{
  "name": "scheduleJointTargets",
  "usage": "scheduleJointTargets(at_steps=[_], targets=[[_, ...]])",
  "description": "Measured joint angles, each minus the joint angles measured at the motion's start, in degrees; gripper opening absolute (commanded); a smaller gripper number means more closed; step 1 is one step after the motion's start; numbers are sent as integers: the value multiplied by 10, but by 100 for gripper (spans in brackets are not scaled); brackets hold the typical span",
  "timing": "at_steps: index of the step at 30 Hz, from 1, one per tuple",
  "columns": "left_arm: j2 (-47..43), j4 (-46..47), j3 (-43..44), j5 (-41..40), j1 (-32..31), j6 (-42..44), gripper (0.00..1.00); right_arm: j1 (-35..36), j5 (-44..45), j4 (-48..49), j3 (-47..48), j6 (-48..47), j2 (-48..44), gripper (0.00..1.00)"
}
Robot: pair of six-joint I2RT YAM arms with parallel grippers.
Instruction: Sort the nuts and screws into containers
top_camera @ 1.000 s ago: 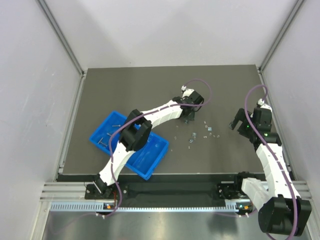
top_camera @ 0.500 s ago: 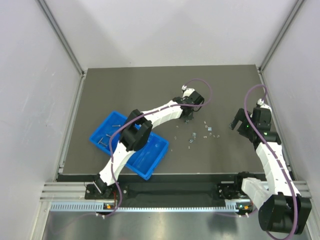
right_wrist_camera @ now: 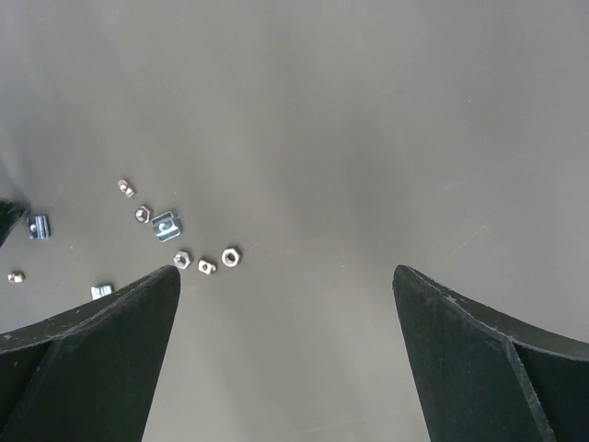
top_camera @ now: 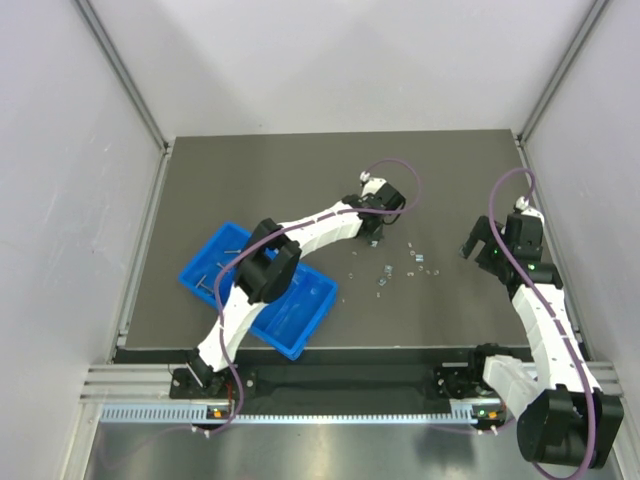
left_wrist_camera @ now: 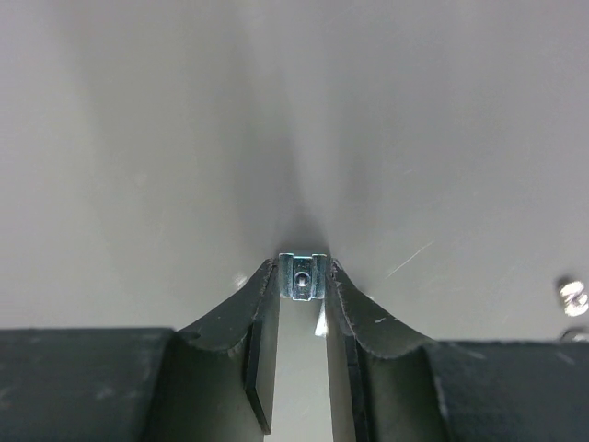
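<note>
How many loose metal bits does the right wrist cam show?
9 metal bits, all on the table, left of centre: six clustered, two by the left edge, one low down. The right gripper may hide more.

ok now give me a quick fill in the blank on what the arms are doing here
1. The left fingers are pinching a small square ___.
2. The right fingers stand wide ___, with nothing between them.
3. The plastic tray is coloured ___.
Missing words: nut, open, blue.
</note>
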Motion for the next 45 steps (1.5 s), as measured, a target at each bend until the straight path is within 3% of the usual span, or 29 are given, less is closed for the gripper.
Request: scheduleJointTargets(at_steps=[4,8,15,22,28,35,45], targets=[[-55,-1,-64,-7,8,-7,20,0,2,0,0,0,-1,100],[-168,4,-168,-29,32,-28,20,0,4,0,0,3,-3,100],[-417,-1,-348,-89,153,-68,20,0,4,0,0,5,-3,100],[-583,-41,-481,-156,256,-104,20,0,3,2,0,4,4,100],[-622,-57,-551,-168,311,-132,20,0,-6,3,0,4,21,100],[-622,-57,-578,-129,322,-141,16,0,-7,4,-1,4,16,100],[-690,-74,-609,-68,239,-175,15,0,-7,5,-1,4,13,100]])
